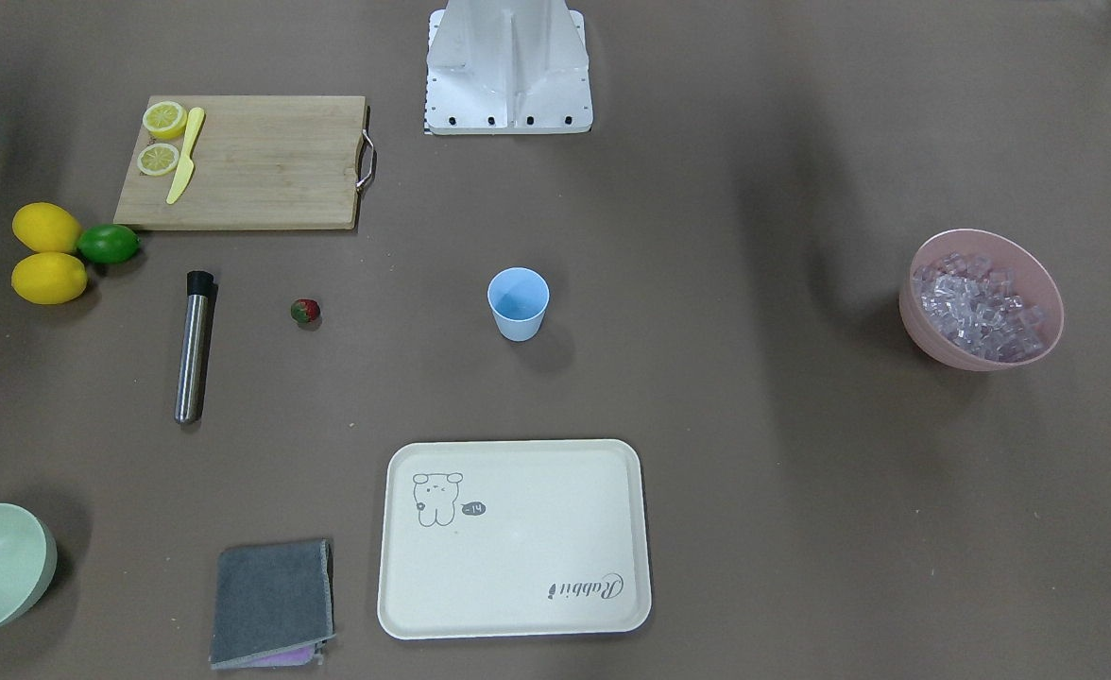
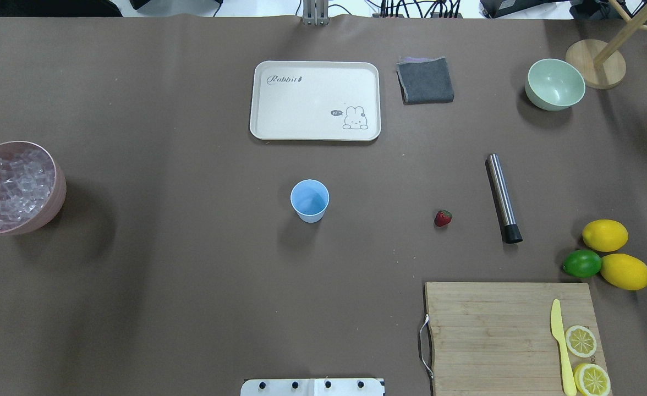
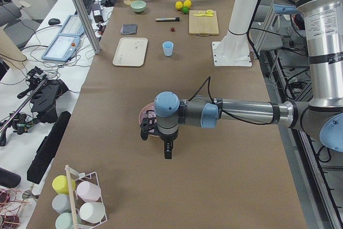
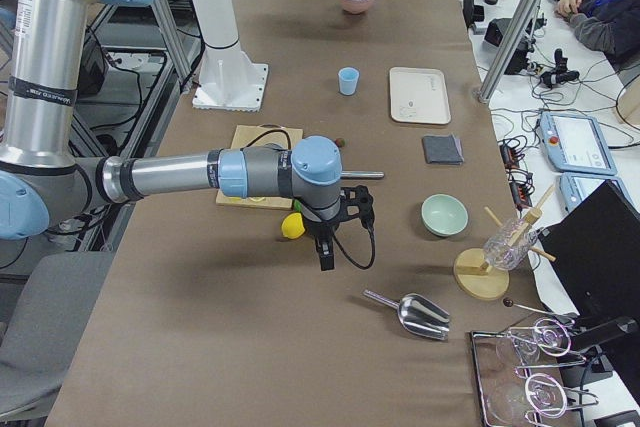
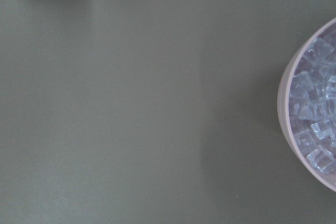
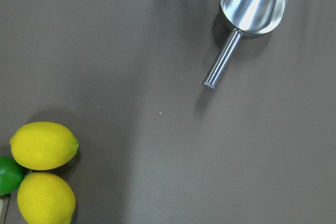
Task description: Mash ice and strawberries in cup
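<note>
You find the cup point(image 2: 309, 200) standing upright near the middle of the surface point(image 2: 191, 286), on its own. The strawberry point(image 2: 443, 218) lies on the robot's right of the cup, well apart from it. It sits between the cup and a steel muddler point(image 2: 503, 197) that lies flat with its black end toward the robot.

The ice point(image 2: 10, 184) is heaped in a pink bowl point(image 2: 59, 192) on the left part of the surface (well apart from the cup). Beyond the cup you see a cream tray point(image 2: 279, 121), a folded grey cloth point(image 2: 426, 80) and a pale green bowl point(image 2: 554, 83).

Two lemons point(image 2: 605, 235) and a lime point(image 2: 582, 263) cluster beside a wooden cutting board point(image 2: 494, 330), which carries lemon halves point(image 2: 580, 340) and a yellow knife point(image 2: 560, 346).

The left pincer point(image 3: 167, 148) hangs above the surface by the pink bowl. The right pincer point(image 4: 326, 252) hangs by the lemons, with a metal scoop point(image 6: 254, 3) near. Both show only from the surface's ends, so you cannot tell whether their fingers are apart or together.
</note>
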